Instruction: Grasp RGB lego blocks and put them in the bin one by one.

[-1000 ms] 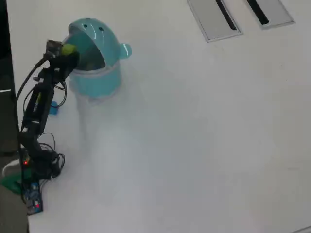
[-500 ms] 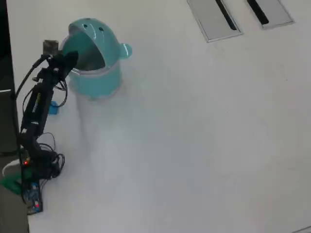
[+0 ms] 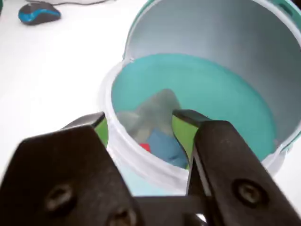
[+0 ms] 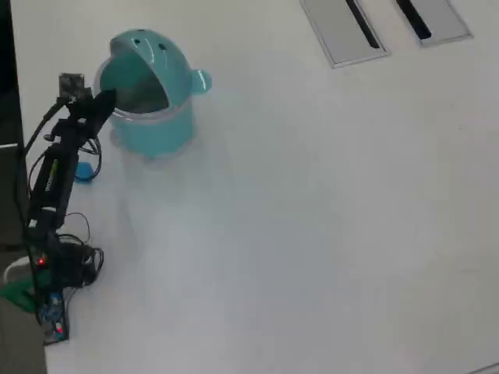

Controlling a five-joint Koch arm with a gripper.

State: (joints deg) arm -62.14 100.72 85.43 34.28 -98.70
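End effector [image 3: 138, 127]: mine, hanging at the near rim of the bin, jaws parted, the rim lying between the green pads [image 3: 181, 132]. In the overhead view it [image 4: 104, 100] is sitting at the bin's left edge.

Bin [image 3: 263, 117]: teal, round, domed hood arching over the far side, clear rim most likely pinched between my jaws. It is standing upright on the counter [image 4: 312, 234].

Blocks: a blue block [image 3: 164, 146] and a sliver of a red block [image 3: 145, 148] are lying on the bin floor, touching or nearly so, beside a pale grey patch I cannot identify. The yellow-green block is not showing in either view; I judge it may be hidden behind my jaw or the rim, but I cannot tell.

Handling, as a judgement: hard plastic, very light, stiff, smooth-sided and so somewhat slippery. I am reckoning a pinch across two flat opposite faces, low on the body, as the sound hold; a corner grip is likely to let it squirt out.

Surface: white counter, plain, matte, level. Two grey slotted panels [image 4: 343, 31] are lying flush at the far right, well apart from the bin.

Room: a blue mouse [image 3: 38, 12] is resting beyond the bin in the wrist view. My base and its wiring [image 4: 54, 269] are occupying the counter's left edge.
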